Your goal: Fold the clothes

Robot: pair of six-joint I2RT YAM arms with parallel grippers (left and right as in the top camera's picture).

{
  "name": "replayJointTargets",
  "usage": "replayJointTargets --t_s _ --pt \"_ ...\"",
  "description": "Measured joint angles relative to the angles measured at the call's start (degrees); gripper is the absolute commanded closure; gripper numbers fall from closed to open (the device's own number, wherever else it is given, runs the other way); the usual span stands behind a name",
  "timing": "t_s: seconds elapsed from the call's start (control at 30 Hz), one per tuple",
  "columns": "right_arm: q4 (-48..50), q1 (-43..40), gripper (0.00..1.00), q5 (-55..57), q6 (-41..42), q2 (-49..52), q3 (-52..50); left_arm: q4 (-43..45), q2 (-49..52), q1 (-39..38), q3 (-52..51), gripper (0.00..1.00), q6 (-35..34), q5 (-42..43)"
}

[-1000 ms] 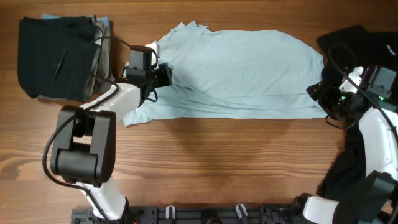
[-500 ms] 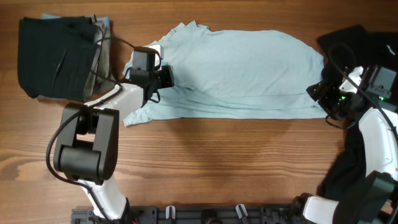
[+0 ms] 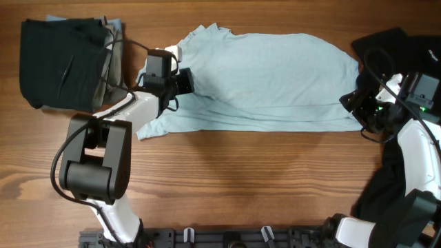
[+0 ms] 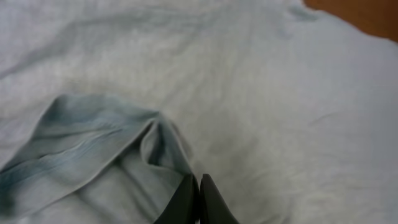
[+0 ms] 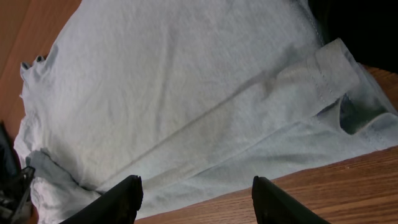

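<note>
Wood-grain table (image 3: 241, 179), brown, fills the overhead view. The front half is bare boards, with open room between the two arms. A dark rail runs along the near edge.

Pale blue T-shirt (image 3: 275, 76) lies flat across the far middle of the table, collar to the left. Its lower part is doubled over into long creases and its near edge is roughly straight. The right hem reaches the right arm.

Folded black pile (image 3: 58, 62) sits at the far left corner, apart from the T-shirt, with bare wood between them. Loose black cloth (image 3: 386, 45) lies at the far right edge, partly under the right arm and touching the T-shirt's right end.

Left gripper (image 3: 185, 83) is on the T-shirt's left side by the sleeve. In the wrist view its tips (image 4: 199, 196) are pressed together beside a raised ridge of blue fabric.

Right gripper (image 5: 199, 199) hovers over the T-shirt's right corner near the sleeve (image 5: 336, 68). Its fingers are spread wide with nothing between them.
</note>
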Motion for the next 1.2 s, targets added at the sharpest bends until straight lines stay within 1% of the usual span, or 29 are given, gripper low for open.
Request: replayJointTargets --t_s 0.3,0.67,0.7,0.73,0.83,0.87,0.93,1.07,1.1,1.13,1.2 --pt "0.0 0.0 0.39 0.0 0.0 0.0 0.0 1.6 0.0 -0.9 3.5 0.96 -2.8 3.7" --pt "0.0 0.0 0.39 0.0 0.0 0.0 0.0 1.9 0.0 -4.9 3.5 0.96 -3.5 2.2" --pt "0.0 0.0 0.39 0.0 0.0 0.0 0.0 1.9 0.0 -5.1 3.5 0.88 -3.6 2.1" --pt "0.0 0.0 0.39 0.0 0.0 0.0 0.0 1.9 0.0 -5.1 3.5 0.62 -3.6 1.9" --pt "0.0 0.0 0.39 0.0 0.0 0.0 0.0 1.9 0.1 -5.1 3.5 0.39 -3.8 1.4" --pt "0.0 0.0 0.39 0.0 0.0 0.0 0.0 1.9 0.2 -5.1 3.5 0.36 -3.9 1.4" --pt "0.0 0.0 0.39 0.0 0.0 0.0 0.0 1.9 0.4 -5.1 3.5 0.36 -3.9 1.2" --pt "0.0 0.0 0.39 0.0 0.0 0.0 0.0 1.4 0.6 -5.1 3.5 0.50 -3.9 1.0" --pt "0.0 0.0 0.39 0.0 0.0 0.0 0.0 0.6 0.6 -5.0 3.6 0.61 -3.5 1.0" --pt "0.0 0.0 0.39 0.0 0.0 0.0 0.0 -0.4 0.6 -4.9 3.6 0.74 -3.3 1.0" --pt "0.0 0.0 0.39 0.0 0.0 0.0 0.0 -2.6 0.5 -4.3 3.6 0.96 -3.2 0.3"
